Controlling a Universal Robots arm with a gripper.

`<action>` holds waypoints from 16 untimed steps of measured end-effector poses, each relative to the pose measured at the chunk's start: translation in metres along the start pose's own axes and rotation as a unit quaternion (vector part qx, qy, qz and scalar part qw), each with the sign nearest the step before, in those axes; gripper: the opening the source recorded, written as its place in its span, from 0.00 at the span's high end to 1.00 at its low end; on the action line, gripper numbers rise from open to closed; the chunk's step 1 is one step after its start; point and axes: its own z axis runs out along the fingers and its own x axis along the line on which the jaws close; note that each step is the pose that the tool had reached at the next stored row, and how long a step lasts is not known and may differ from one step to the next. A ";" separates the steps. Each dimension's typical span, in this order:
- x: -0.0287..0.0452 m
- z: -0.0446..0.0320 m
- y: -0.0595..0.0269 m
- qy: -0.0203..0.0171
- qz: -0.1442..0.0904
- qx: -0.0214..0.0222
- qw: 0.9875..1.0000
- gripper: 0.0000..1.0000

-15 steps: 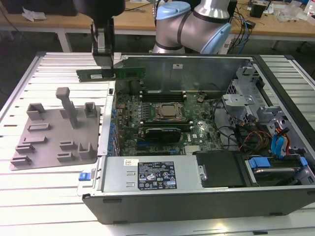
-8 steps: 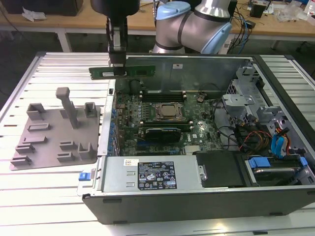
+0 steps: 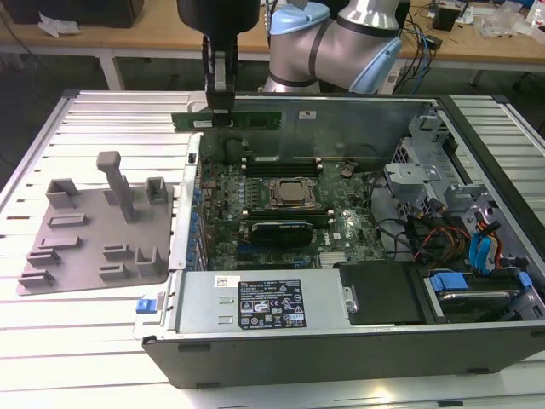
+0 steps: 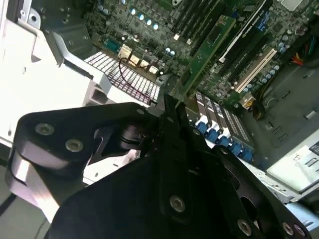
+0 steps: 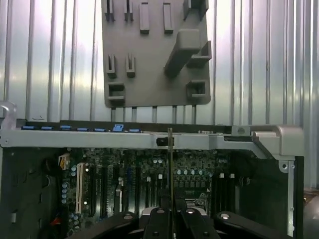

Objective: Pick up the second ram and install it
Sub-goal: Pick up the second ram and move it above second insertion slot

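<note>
While the open metal case [image 3: 341,336] fills the exterior view's centre and right, with the blocky grey plastic plate [image 3: 94,230] at its left, the black gripper [image 3: 221,111] at upper centre clamps the ram [image 3: 255,119]: a thin green stick, long axis level, ends pointing left and right, over the case's left edge.

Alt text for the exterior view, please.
The gripper holds the second ram, a long green stick, level above the left edge of an open computer case, over its motherboard. A grey plate with raised blocks lies on the slatted table at the exterior view's left.
</note>
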 end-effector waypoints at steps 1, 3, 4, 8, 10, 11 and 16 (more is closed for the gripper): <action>0.0000 0.0007 -0.0020 0.000 0.001 0.000 1.000 0.89; -0.0003 0.0017 -0.0074 0.000 0.001 0.000 1.000 0.89; -0.0013 0.0032 -0.0147 0.001 0.001 -0.001 1.000 0.89; -0.0029 0.0080 -0.0344 0.006 0.001 -0.003 1.000 0.89; -0.0027 0.0100 -0.0402 0.006 0.000 -0.003 1.000 0.89; -0.0026 0.0105 -0.0418 0.006 0.000 -0.003 1.000 0.89; -0.0023 0.0154 -0.0547 0.006 0.000 -0.004 1.000 0.89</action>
